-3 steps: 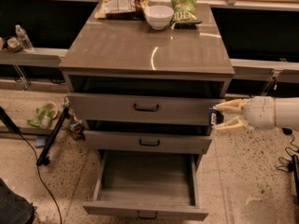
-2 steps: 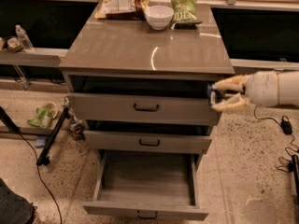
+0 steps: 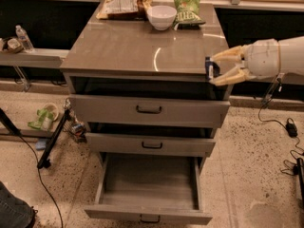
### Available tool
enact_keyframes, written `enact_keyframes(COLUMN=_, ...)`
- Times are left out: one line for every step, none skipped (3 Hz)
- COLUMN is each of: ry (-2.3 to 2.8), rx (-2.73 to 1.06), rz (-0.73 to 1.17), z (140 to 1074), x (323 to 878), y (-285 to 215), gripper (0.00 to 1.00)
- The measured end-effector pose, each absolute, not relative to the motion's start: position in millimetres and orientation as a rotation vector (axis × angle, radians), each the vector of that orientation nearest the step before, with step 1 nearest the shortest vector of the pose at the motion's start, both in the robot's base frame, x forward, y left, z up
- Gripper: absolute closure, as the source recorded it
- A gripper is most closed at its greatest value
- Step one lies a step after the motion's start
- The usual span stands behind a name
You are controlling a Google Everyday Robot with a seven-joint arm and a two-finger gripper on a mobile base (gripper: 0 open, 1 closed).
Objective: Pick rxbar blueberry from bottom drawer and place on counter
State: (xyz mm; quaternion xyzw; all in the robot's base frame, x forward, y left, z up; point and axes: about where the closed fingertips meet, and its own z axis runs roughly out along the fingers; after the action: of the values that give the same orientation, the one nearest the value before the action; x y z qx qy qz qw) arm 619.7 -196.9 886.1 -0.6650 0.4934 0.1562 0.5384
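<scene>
At the far edge of the worktop [image 3: 128,46] sit a tan snack bag [image 3: 122,4], a white bowl [image 3: 162,17] and a green chip bag [image 3: 187,9]. Below, the bottom drawer [image 3: 147,214] stands pulled out toward the near side. At the worktop's right edge the gripper [image 3: 214,71] hovers, jaws clamped around the rxbar blueberry [image 3: 209,68].

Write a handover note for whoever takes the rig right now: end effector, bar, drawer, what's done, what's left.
End effector: at the counter's right front edge, about level with the top, closed on the rxbar blueberry.
Bottom drawer: pulled open; the bar is out of it.
Counter: white bowl, green chip bag and tan snack bag at the back.
Done: bar picked from the drawer.
Left: carry the bar over the counter, set it down, release.
</scene>
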Motion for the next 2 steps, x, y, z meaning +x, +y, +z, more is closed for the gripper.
enact_keyframes(ry=1.128, rx=-1.585, rz=0.353, z=911.6, x=646.4, y=-189.4, gripper=1.0)
enact_keyframes(ry=1.093, rx=-1.582, rz=0.333, z=930.2, x=677.9, y=-180.4, gripper=1.0)
